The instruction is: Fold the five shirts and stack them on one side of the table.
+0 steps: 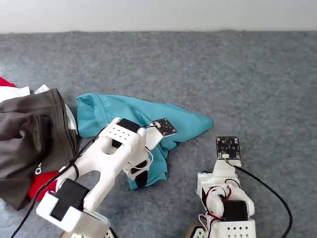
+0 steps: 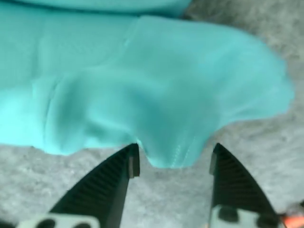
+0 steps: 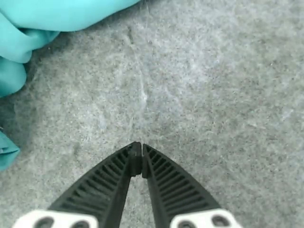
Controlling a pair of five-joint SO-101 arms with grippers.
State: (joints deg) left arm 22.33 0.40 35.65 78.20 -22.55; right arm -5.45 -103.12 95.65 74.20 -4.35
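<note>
A teal shirt (image 1: 143,119) lies crumpled left of the table's middle. My left gripper (image 2: 175,161) hangs open just over the shirt's near edge (image 2: 142,85), with a fold of the hem between its fingers; from above it sits at the shirt's lower end (image 1: 140,177). My right gripper (image 3: 141,153) is shut and empty above bare grey table, a short way from the teal shirt (image 3: 57,14). The right arm (image 1: 225,198) stands folded back at the front right. A heap of other shirts lies at the far left: dark grey (image 1: 29,134), white (image 1: 15,91) and red (image 1: 42,183).
The grey felt table top (image 1: 237,79) stretches bare across the back and right. A pale wall (image 1: 158,15) bounds the far edge. A black cable (image 1: 272,193) trails from the right arm toward the front right corner.
</note>
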